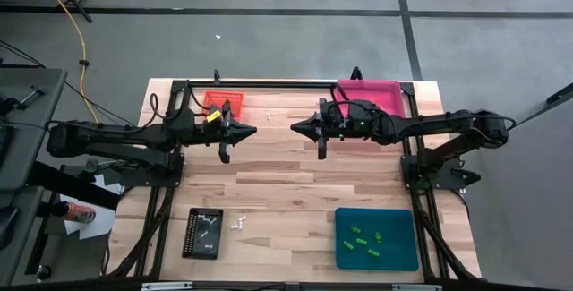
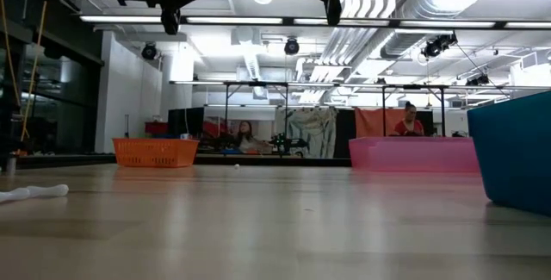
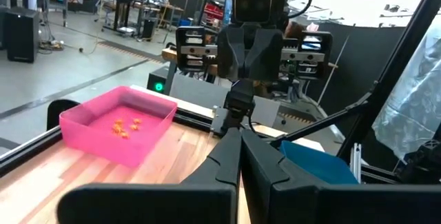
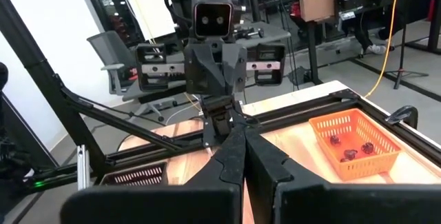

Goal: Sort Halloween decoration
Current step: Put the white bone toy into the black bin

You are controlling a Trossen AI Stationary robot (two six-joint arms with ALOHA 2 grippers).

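Your left tool (image 1: 252, 131) and right tool (image 1: 295, 128) are both clenched on nothing, their dark pointed tips facing each other above the middle of the pale wooden tabletop (image 1: 286, 192) — arms stretched level. Outward lie the Halloween trinkets: dark ones in the orange mesh basket (image 4: 355, 143), orange ones in the smooth pink tray (image 3: 117, 129), green ones (image 1: 363, 240) in the teal tray (image 1: 377, 255), white ones (image 1: 238, 224) beside the black tray (image 1: 202, 233). No writing is readable.

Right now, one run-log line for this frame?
left gripper: shut, empty, mid-table, raised | right gripper: shut, empty, facing it | green trinkets: in teal tray | white trinkets: loose by black tray
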